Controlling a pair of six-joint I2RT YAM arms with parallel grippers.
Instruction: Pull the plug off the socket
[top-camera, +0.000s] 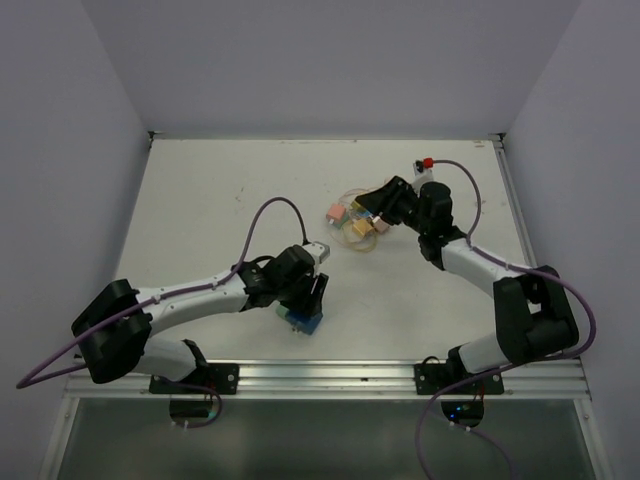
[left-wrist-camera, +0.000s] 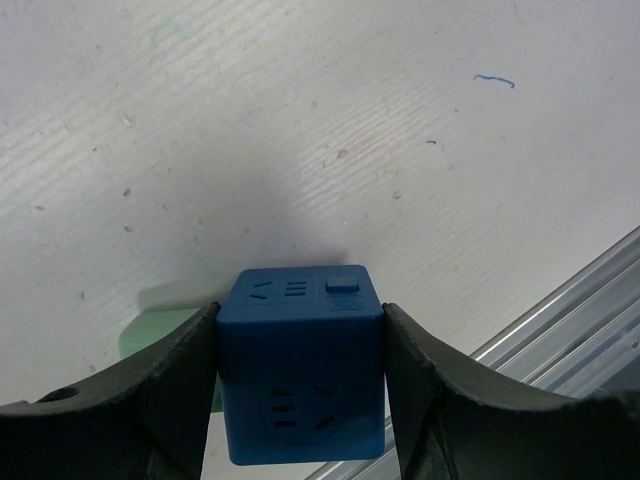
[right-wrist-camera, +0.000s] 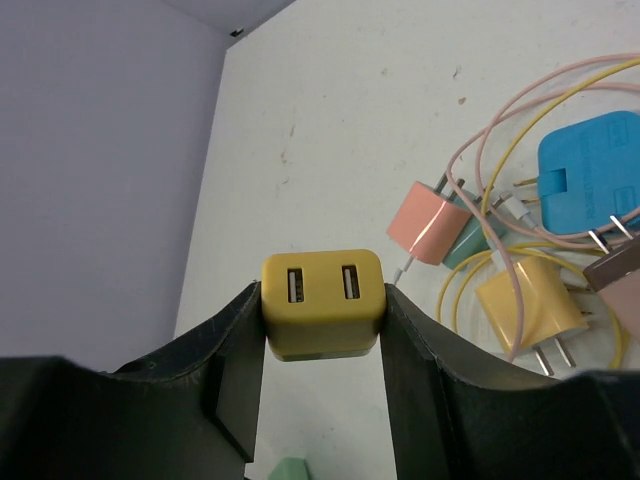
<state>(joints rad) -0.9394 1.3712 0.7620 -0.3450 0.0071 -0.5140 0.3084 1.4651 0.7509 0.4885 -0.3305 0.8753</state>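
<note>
The blue cube socket (left-wrist-camera: 300, 370) sits on the table near the front edge, and my left gripper (left-wrist-camera: 300, 400) is shut on its two sides. Its visible faces hold no plug. In the top view the socket (top-camera: 306, 321) shows just below the left gripper (top-camera: 310, 297). My right gripper (right-wrist-camera: 322, 325) is shut on a yellow two-port USB plug (right-wrist-camera: 322, 300) and holds it above the table. In the top view the right gripper (top-camera: 377, 208) is at the back centre, far from the socket.
A pile of loose plugs and cables lies beside the right gripper: a pink plug (right-wrist-camera: 428, 222), a blue plug (right-wrist-camera: 590, 170), a yellow plug (right-wrist-camera: 530, 300); the pile also shows in the top view (top-camera: 350, 222). A pale green object (left-wrist-camera: 150, 330) lies behind the left finger. The metal rail (top-camera: 330, 378) runs along the front edge.
</note>
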